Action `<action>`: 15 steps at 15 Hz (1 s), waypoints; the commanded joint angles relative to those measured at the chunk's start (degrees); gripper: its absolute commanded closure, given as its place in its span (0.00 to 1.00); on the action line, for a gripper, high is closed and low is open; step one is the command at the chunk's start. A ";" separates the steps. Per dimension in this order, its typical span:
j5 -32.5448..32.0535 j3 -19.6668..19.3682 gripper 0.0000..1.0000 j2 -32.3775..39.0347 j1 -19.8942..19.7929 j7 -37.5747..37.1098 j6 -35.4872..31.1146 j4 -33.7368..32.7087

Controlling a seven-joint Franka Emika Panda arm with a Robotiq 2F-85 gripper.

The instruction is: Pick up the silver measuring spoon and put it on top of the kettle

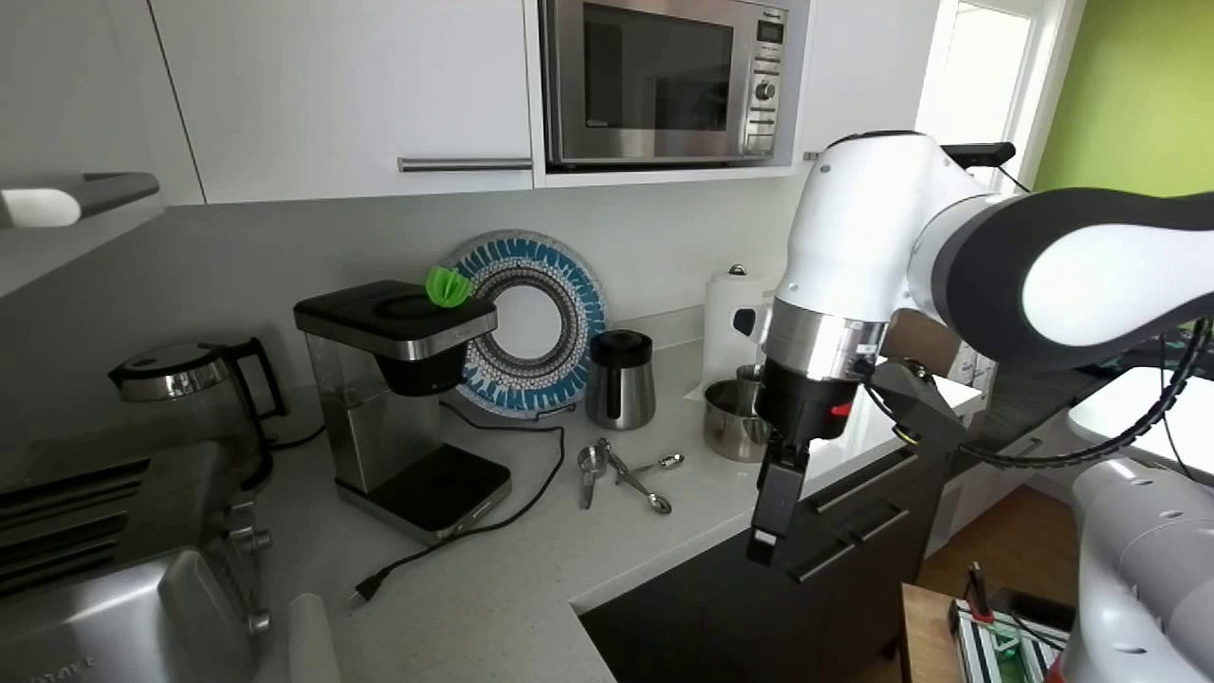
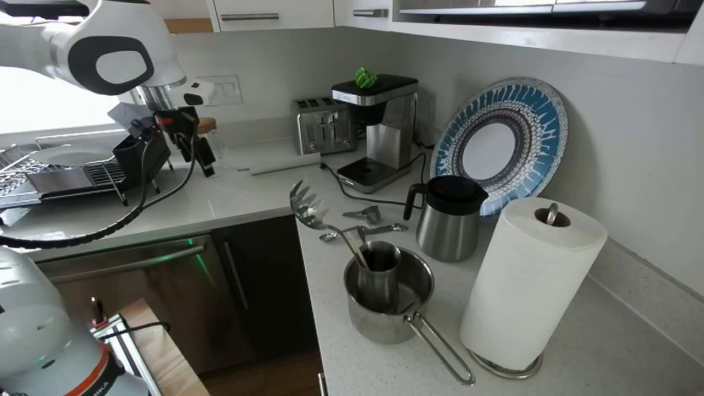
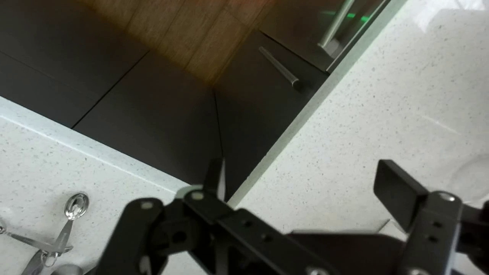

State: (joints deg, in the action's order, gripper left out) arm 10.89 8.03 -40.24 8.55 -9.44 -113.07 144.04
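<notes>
Two small silver measuring spoons lie crossed on the counter, one with its bowl at the near end (image 1: 659,504) and one with its bowl to the side (image 1: 671,461). I cannot tell which is meant. A spoon bowl (image 3: 76,206) shows at the lower left of the wrist view; the spoons also show in an exterior view (image 2: 328,236). A kettle (image 1: 180,379) with a black lid and handle stands behind the toaster. A steel jug (image 1: 621,379) with a black lid also shows in an exterior view (image 2: 451,214). My gripper (image 3: 307,183) is open and empty, above the counter's inner corner, away from the spoons.
A silver scoop (image 1: 590,467) lies beside the spoons. A coffee maker (image 1: 398,398) with a green piece (image 1: 448,286) on top, a pot (image 2: 385,324) holding a steel cup and a pasta server (image 2: 311,212), a paper towel roll (image 2: 528,286) and a toaster (image 1: 123,560) stand around.
</notes>
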 commanded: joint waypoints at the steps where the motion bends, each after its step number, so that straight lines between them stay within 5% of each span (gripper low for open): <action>1: 0.78 -1.24 0.00 5.83 -1.88 -0.31 -1.07 -5.15; 6: 0.87 -2.25 0.00 13.37 -5.00 -4.64 -0.38 -12.78; 10: -4.97 -2.90 0.00 17.88 -9.26 -6.89 -1.21 -14.39; 15: 1.40 -6.80 0.00 24.09 -11.84 -12.55 -2.96 -14.19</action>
State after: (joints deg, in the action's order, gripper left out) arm 8.62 2.99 -19.97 -2.67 -19.03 -115.49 130.49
